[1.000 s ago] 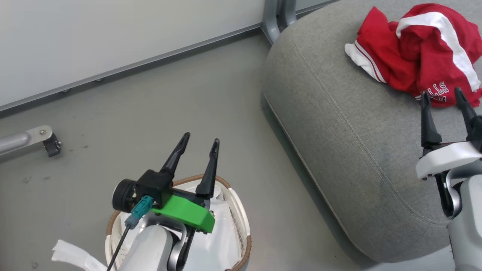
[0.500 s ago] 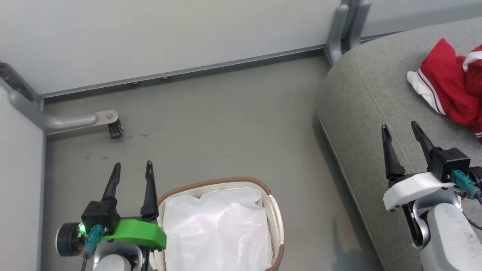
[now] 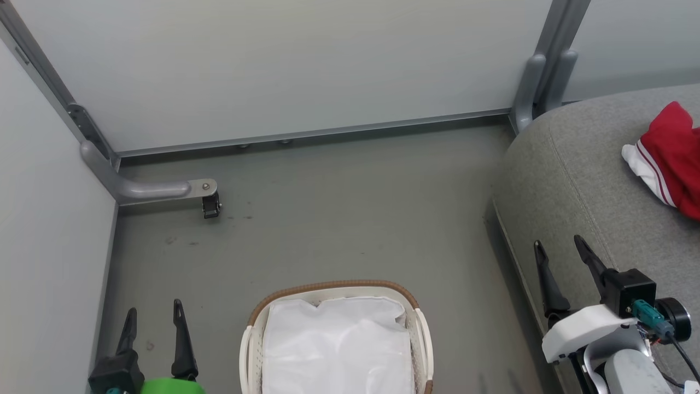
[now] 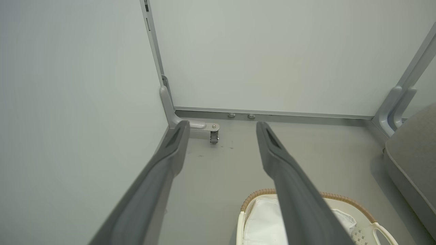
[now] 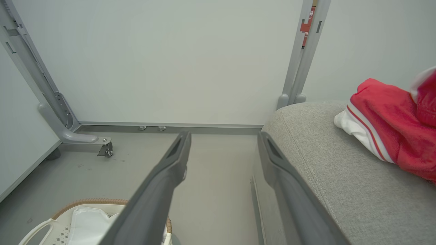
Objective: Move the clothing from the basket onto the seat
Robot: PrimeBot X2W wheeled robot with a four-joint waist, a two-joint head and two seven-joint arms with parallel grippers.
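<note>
Clothing point(image 3: 668, 161): a red bundle with a white, thin-striped hem is seen lying on the seat point(image 3: 579, 186), at the far right of the head view and partly cut off by the frame.
Seat: the grey cushion is found on the robot's right, its rounded edge and stitched seam turned towards the floor point(image 3: 339, 219).
Basket point(image 3: 333, 287): set on the floor low in the head view, between the two grippers; a white liner point(image 3: 339, 350) is seen lying inside it.
Left gripper point(image 3: 154, 306): fingers are spread apart and released, nothing gripped; it is held to the left of the basket, close to the side wall panel point(image 3: 49, 230).
Right gripper point(image 3: 559, 241): fingers are likewise parted, nothing clasped; it is seen against the seat's near edge, well apart from the clothing.
Backdrop: a pale back wall point(image 3: 306, 65) is seen, with a grey metal leg ending in a small caster point(image 3: 210, 206) on the floor at the left.
</note>
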